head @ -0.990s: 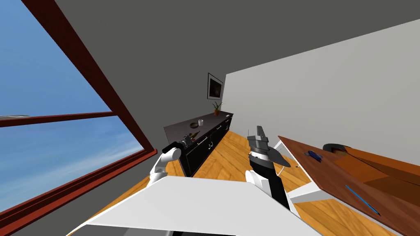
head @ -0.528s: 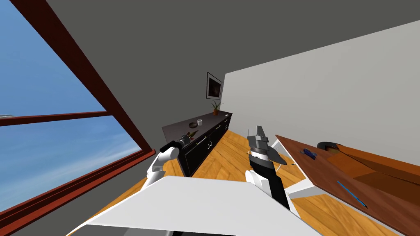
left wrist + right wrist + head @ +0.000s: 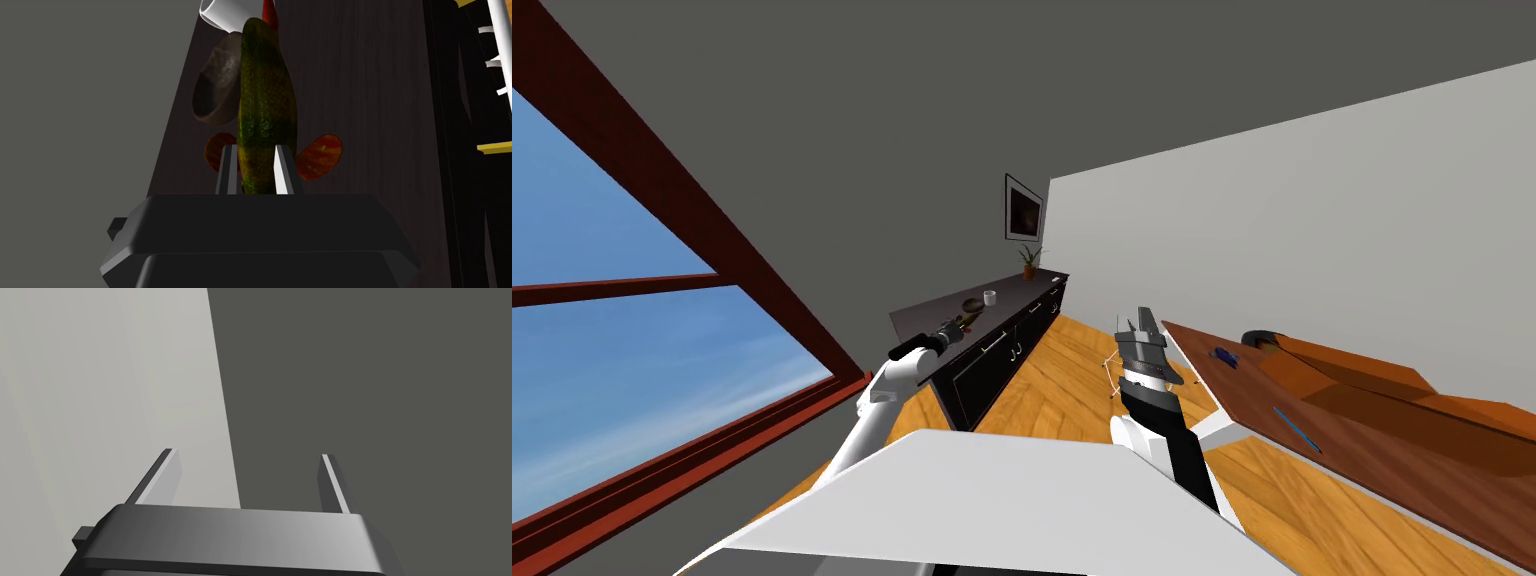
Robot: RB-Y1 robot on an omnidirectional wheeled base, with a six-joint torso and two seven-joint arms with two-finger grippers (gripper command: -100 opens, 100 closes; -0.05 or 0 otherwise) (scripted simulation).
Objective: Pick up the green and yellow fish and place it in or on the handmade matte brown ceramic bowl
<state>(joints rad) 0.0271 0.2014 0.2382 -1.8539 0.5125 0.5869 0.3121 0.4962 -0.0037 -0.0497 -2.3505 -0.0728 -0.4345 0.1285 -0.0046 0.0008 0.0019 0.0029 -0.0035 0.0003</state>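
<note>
The left gripper (image 3: 255, 148) is clamping the fish (image 3: 266, 95) by one end, its two thin fingers pressing the green and yellow body from either side. The orange-red fins (image 3: 320, 156) are flaring out just past the fingertips. The fish is pointing lengthwise away from the hand, above the dark top of a long sideboard (image 3: 360, 100) (whether it is touching that top cannot be told). The brown bowl (image 3: 216, 92) is sitting on the sideboard just beyond the gripper, on the side nearer the grey wall. The fish's body is overlapping the bowl's rim in the left wrist view. A white mug (image 3: 222, 11) is standing just past the bowl. In the head view the left arm is reaching out over the near end of the sideboard. A potted plant (image 3: 1029, 260) is standing at the far end, beneath a framed picture (image 3: 1023, 210). The right gripper (image 3: 1139, 326) is pointing upward over the wood floor, between the sideboard and a wooden table (image 3: 1362, 430). Its fingers are spread apart and holding nothing.
</note>
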